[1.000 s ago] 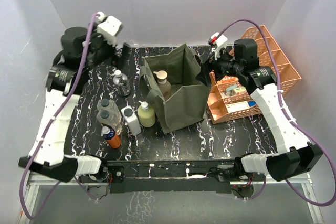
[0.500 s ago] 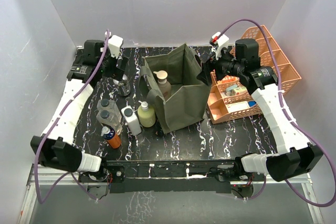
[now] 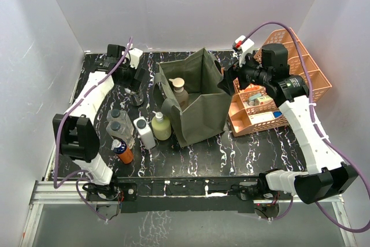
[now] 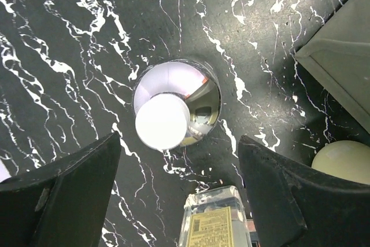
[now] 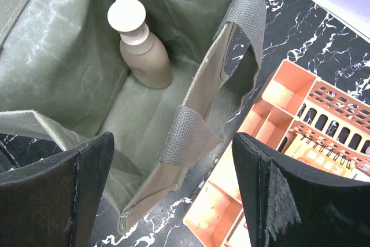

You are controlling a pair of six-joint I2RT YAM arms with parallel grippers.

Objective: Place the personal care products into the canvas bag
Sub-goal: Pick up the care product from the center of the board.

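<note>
The olive canvas bag [image 3: 196, 105] stands open mid-table with a tan, beige-capped bottle [image 3: 178, 92] inside; the right wrist view shows the bottle [image 5: 141, 47] upright on the bag floor. My left gripper [image 3: 134, 78] is open, hovering over a round clear bottle with a white cap [image 4: 159, 121], its fingers on either side and apart from it. My right gripper [image 3: 228, 80] is open and empty over the bag's right rim and strap handle [image 5: 215, 79]. Two clear black-capped bottles [image 3: 117, 124], a white bottle [image 3: 144, 132], a pale yellow bottle [image 3: 161, 126] and an orange bottle [image 3: 123, 150] stand left of the bag.
An orange plastic lattice organizer [image 3: 283, 82] with small items stands close against the bag's right side, also in the right wrist view [image 5: 289, 125]. A clear bottle with a yellow label [image 4: 217, 221] sits just below the left gripper. White walls enclose the table.
My left arm has swung in from the raised far-left corner and come down over the white-capped round bottle. The right gripper has hardly moved at the bag's rim.
</note>
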